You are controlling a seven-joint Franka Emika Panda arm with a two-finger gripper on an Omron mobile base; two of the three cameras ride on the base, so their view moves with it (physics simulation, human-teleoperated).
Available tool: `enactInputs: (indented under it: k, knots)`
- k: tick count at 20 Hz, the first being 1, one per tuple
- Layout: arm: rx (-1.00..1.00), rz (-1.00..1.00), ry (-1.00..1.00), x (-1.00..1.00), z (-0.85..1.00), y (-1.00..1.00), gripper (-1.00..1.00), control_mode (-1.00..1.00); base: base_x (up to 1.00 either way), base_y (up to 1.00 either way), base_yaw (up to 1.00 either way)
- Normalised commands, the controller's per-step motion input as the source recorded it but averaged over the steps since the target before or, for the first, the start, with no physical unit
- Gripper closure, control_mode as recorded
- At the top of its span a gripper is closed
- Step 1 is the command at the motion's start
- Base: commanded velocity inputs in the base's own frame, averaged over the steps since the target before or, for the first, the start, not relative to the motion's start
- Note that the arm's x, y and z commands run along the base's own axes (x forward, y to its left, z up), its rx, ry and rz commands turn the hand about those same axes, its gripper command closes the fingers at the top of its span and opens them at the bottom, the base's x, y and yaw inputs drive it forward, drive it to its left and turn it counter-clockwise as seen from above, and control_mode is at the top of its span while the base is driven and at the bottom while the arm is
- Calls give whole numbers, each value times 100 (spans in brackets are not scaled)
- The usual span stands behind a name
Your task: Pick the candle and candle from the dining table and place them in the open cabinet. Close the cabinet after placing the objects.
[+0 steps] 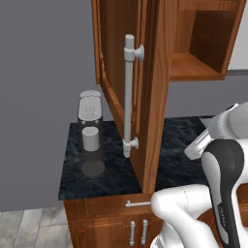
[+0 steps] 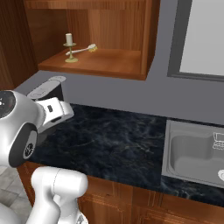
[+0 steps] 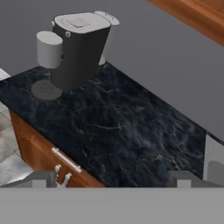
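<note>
The cabinet [image 2: 94,61] is a reddish-brown wall unit. Its panelled door [image 1: 150,97] stands swung open, with a long silver bar handle [image 1: 129,97]. On its shelf, toward the left, a cream candle [image 2: 68,47] stands upright on a slender brass holder. My gripper [image 3: 112,180] hovers over the black counter [image 3: 122,127], open, with nothing between its fingertips [image 3: 41,179]. It is well below the shelf and apart from the candle. The dining table is out of view.
A dish brush [image 2: 83,49] lies on the shelf right beside the candle. A dark coffee machine [image 1: 90,135] stands at the counter's left end. A sink [image 2: 197,153] is set into the counter at the right. Base drawers with silver handles [image 3: 65,159] run below.
</note>
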Motion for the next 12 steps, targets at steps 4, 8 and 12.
enactInputs:
  k: [4, 8, 12]
  knots:
    - [0, 0, 0, 0, -6, 0, -100, 100, -7, 0, 0]
    - [0, 0, 0, 0, 0, 0, -100, 100, -46, -3, 0]
    - [0, 0, 0, 0, 0, 0, -100, 100, -55, -9, 0]
